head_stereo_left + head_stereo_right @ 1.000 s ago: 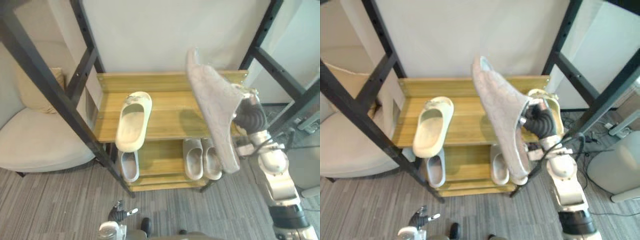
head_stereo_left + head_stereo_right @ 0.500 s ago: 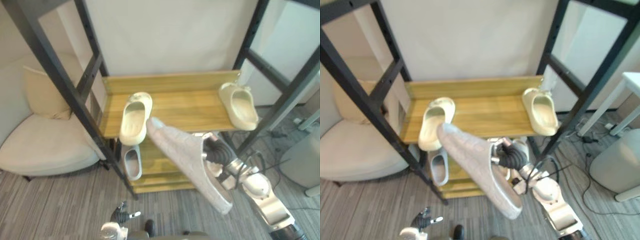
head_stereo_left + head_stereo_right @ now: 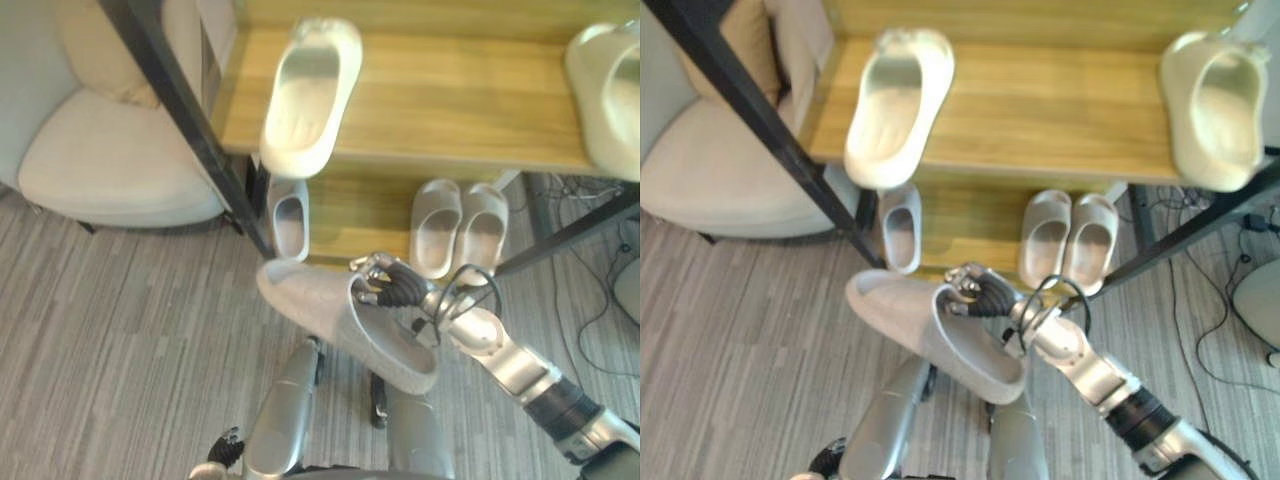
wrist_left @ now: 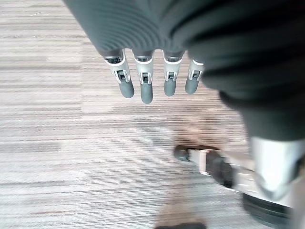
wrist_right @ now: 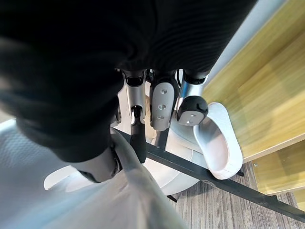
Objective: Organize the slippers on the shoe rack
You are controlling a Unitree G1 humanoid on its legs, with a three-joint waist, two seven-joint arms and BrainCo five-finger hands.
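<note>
My right hand [image 3: 388,290] is shut on the collar of a big grey fuzzy slipper [image 3: 325,315], holding it high over the carpet in front of the wooden shoe rack [image 3: 455,105]; its toe points left. In the right wrist view the fingers [image 5: 138,136] curl over the slipper's edge [image 5: 100,200]. One cream slipper [image 3: 308,95] overhangs the top shelf's front edge at the left, and another [image 3: 1215,105] lies at its right end. On the lower shelf sit a single pale grey slipper [image 3: 288,215] and a pair [image 3: 460,225]. My left hand [image 4: 143,81] hangs open over the carpet.
A beige armchair [image 3: 110,150] stands left of the rack. A black metal frame post [image 3: 190,130] slants down past the rack's left front corner, and another bar [image 3: 570,235] crosses at the right. Cables [image 3: 600,290] lie on the grey carpet to the right.
The view has tilted downward. My right hand has brought the grey slipper down from in front of the top shelf and back toward me, still high above the floor.
</note>
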